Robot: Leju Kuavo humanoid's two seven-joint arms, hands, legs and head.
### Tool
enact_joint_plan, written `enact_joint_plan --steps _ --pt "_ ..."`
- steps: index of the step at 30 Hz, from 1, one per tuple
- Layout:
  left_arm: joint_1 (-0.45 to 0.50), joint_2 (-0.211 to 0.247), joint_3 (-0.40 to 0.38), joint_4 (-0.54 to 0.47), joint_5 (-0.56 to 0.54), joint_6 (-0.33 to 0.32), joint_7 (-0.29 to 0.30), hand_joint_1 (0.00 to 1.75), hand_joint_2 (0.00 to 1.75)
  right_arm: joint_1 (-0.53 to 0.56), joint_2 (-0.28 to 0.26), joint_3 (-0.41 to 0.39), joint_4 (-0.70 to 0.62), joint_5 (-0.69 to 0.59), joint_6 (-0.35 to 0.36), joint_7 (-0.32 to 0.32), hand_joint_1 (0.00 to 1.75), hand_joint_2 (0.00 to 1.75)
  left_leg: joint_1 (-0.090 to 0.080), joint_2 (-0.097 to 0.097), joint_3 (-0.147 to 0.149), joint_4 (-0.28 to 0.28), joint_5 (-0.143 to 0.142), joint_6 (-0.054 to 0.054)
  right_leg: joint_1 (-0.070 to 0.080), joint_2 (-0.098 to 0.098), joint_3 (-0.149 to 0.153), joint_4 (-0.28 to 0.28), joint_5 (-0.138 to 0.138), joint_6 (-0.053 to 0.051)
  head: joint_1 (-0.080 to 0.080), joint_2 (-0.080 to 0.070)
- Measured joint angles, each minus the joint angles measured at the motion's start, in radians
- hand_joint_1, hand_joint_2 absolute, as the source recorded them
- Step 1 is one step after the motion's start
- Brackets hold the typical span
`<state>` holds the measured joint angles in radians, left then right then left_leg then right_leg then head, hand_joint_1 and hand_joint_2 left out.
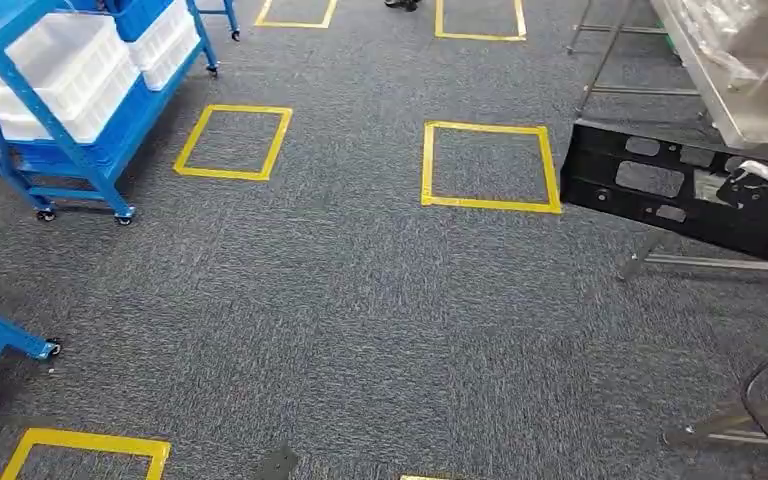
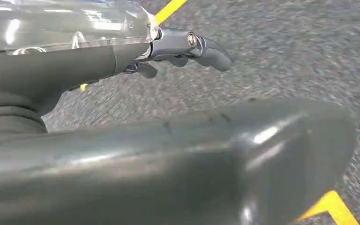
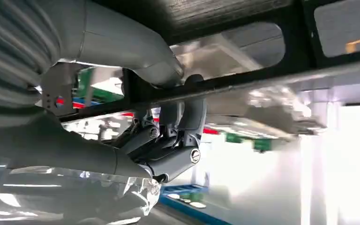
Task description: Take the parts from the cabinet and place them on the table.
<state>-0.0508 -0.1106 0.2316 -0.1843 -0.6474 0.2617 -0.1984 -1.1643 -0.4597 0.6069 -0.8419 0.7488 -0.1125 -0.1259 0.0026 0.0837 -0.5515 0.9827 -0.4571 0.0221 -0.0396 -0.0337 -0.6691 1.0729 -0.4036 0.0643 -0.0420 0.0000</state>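
A: Item 1, black panel (image 1: 680, 190)?
B: I see it at my right, over the carpet (image 1: 360, 300), gripped along its edge by the right hand (image 3: 168, 140).
A: Item 2, left hand (image 2: 187, 51)?
B: Fingers loosely apart, holding nothing, above the carpet.

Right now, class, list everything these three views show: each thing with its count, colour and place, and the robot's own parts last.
Black panel: one, black with cut-outs, at right, gripped at its edge by the right hand.
Rack: one, blue, on castors, far left, holding white bins.
Second blue frame: one, at the left edge.
Floor squares: several, yellow tape, on grey carpet.
Metal table: one, silver, upper right, with clear wrapping on it.
Left hand: grey, holding nothing, fingers apart, above the carpet.
Right hand: grey, fingers curled over the panel's edge.
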Motion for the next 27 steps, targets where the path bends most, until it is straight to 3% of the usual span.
enact_joint_plan --steps 1,3,5,6,7,8,10,11,12,13,15,16,17,20,21,22,23,24,26,27 --pt "-0.001 0.001 0.000 0.000 -0.001 0.000 -0.002 0.00 0.00 0.000 -0.006 0.000 -0.006 -0.003 0.001 0.000 1.75 1.75 -0.004 0.014 0.000 0.013 -0.011 -0.008 0.005 -0.053 0.024 -0.055 -0.009 0.001 0.000 0.000" --pt "-0.002 0.003 0.000 0.000 -0.004 0.000 -0.006 0.00 0.00 0.006 -0.022 0.001 -0.028 -0.007 0.010 0.005 1.75 1.75 -0.010 0.032 0.002 0.022 -0.024 -0.021 0.013 -0.026 0.024 -0.046 -0.006 -0.028 0.000 0.000" --pt "-0.004 0.003 -0.001 0.000 -0.015 -0.003 -0.006 0.00 0.00 0.011 -0.044 0.001 -0.045 -0.011 0.016 0.010 1.75 1.75 -0.010 0.055 0.009 0.021 -0.028 -0.028 0.019 -0.004 0.018 -0.043 -0.009 -0.038 -0.002 0.000" --pt "-0.006 0.002 -0.001 0.000 -0.017 -0.003 -0.006 0.00 0.00 0.010 -0.057 0.001 -0.053 -0.013 0.016 0.011 1.75 1.75 -0.007 0.062 0.007 0.024 -0.035 -0.036 0.012 0.007 0.021 -0.046 -0.005 -0.047 -0.002 0.000" --pt "-0.007 0.002 -0.002 0.000 -0.017 -0.006 -0.006 0.00 0.00 0.011 -0.061 0.001 -0.065 -0.013 0.017 0.016 1.75 1.75 0.001 0.012 -0.001 0.046 -0.056 -0.041 0.011 0.020 0.021 -0.048 -0.004 -0.053 -0.002 0.000" --pt "-0.007 0.000 -0.002 0.000 -0.018 -0.006 -0.006 0.00 0.00 0.011 -0.063 0.001 -0.071 -0.012 0.017 0.019 1.75 1.75 0.003 -0.032 -0.024 0.104 -0.093 -0.039 0.012 0.028 0.021 -0.048 -0.004 -0.059 -0.003 0.000" --pt "-0.002 -0.001 -0.002 0.000 -0.018 -0.008 -0.006 0.00 0.00 0.013 -0.064 0.003 -0.081 -0.008 0.018 0.026 1.75 1.75 0.003 -0.067 -0.106 0.280 -0.170 -0.038 0.017 0.058 0.020 -0.048 -0.004 -0.067 -0.002 0.000" --pt "-0.002 -0.001 -0.002 0.000 -0.018 -0.008 -0.006 0.00 0.00 0.015 -0.063 0.005 -0.084 -0.005 0.020 0.031 1.75 1.75 0.003 -0.074 -0.140 0.345 -0.186 -0.036 0.020 0.074 0.020 -0.048 -0.004 -0.068 -0.003 0.000" --pt "-0.003 -0.001 -0.002 0.000 -0.018 -0.009 -0.007 0.00 0.00 0.015 -0.061 0.007 -0.087 -0.003 0.023 0.033 1.75 1.75 0.002 -0.077 -0.156 0.364 -0.177 -0.032 0.022 0.090 0.021 -0.047 -0.004 -0.069 -0.003 0.000" --pt "-0.005 -0.001 -0.002 0.000 -0.018 -0.009 -0.008 0.00 0.00 0.014 -0.061 0.008 -0.088 -0.002 0.027 0.035 1.75 1.75 0.000 -0.078 -0.148 0.332 -0.144 -0.025 0.024 0.106 0.022 -0.047 -0.004 -0.069 -0.002 0.000" --pt "-0.005 -0.001 -0.002 0.000 -0.019 -0.010 -0.008 0.00 0.00 0.011 -0.062 0.008 -0.094 -0.001 0.035 0.040 1.75 1.75 -0.003 -0.099 -0.079 0.155 -0.038 -0.012 0.024 0.136 0.024 -0.047 -0.004 -0.068 -0.002 0.000" --pt "-0.005 0.001 -0.002 0.000 -0.019 -0.010 -0.008 0.00 0.00 0.010 -0.062 0.008 -0.096 -0.001 0.040 0.042 1.75 1.75 -0.003 -0.152 -0.048 0.075 0.002 -0.007 0.021 0.147 0.023 -0.047 -0.003 -0.067 -0.003 0.000" --pt "-0.003 0.002 -0.002 0.000 -0.019 -0.011 -0.008 0.00 0.00 0.006 -0.062 0.008 -0.096 -0.001 0.044 0.042 1.75 1.75 0.001 -0.197 -0.035 0.053 -0.005 -0.002 0.023 0.161 0.018 -0.046 -0.001 -0.060 -0.002 0.000" --pt "-0.005 0.002 -0.002 0.000 -0.029 -0.012 -0.009 0.00 0.00 0.008 -0.078 0.013 -0.103 -0.020 0.058 0.044 1.75 1.75 -0.009 -0.164 -0.030 0.039 -0.003 0.001 0.003 0.201 0.007 -0.055 0.012 -0.037 -0.003 0.000" --pt "-0.008 0.001 -0.003 0.000 -0.034 -0.013 -0.009 0.00 0.00 0.007 -0.095 0.013 -0.109 -0.027 0.059 0.044 1.75 1.75 -0.009 -0.150 -0.025 0.020 0.007 0.009 0.008 0.213 0.005 -0.063 0.018 -0.026 -0.003 0.000" --pt "-0.011 0.001 -0.004 0.000 -0.035 -0.013 -0.008 0.00 0.00 0.009 -0.108 0.013 -0.116 -0.035 0.058 0.044 1.75 1.75 -0.004 -0.131 -0.017 0.001 0.020 0.014 0.008 0.174 0.000 -0.050 0.004 -0.029 -0.003 0.000" --pt "-0.010 0.002 -0.004 0.000 -0.038 -0.014 -0.007 0.00 0.00 0.006 -0.124 0.013 -0.122 -0.042 0.058 0.045 1.75 1.75 -0.005 -0.126 -0.011 -0.013 0.024 0.019 0.018 0.111 -0.016 -0.015 -0.026 -0.030 -0.002 0.000" --pt "-0.007 0.001 -0.005 0.000 -0.039 -0.015 -0.006 0.00 0.00 0.005 -0.130 0.013 -0.127 -0.047 0.058 0.050 1.75 1.75 -0.007 -0.109 -0.009 -0.016 0.027 0.022 0.018 0.076 -0.045 0.050 -0.062 -0.027 -0.004 0.000" --pt "-0.005 0.001 -0.008 0.000 -0.043 -0.019 -0.002 0.00 0.00 0.013 -0.135 0.016 -0.136 -0.052 0.058 0.049 1.75 1.75 -0.008 -0.075 -0.008 -0.014 0.021 0.023 0.015 0.050 -0.117 0.197 -0.119 -0.020 -0.004 0.000" --pt "-0.006 0.001 -0.009 0.000 -0.048 -0.020 -0.002 0.00 0.00 0.017 -0.138 0.016 -0.137 -0.053 0.058 0.049 1.75 1.75 -0.008 -0.057 -0.008 -0.013 0.019 0.021 0.012 0.044 -0.132 0.227 -0.121 -0.016 -0.004 0.000"
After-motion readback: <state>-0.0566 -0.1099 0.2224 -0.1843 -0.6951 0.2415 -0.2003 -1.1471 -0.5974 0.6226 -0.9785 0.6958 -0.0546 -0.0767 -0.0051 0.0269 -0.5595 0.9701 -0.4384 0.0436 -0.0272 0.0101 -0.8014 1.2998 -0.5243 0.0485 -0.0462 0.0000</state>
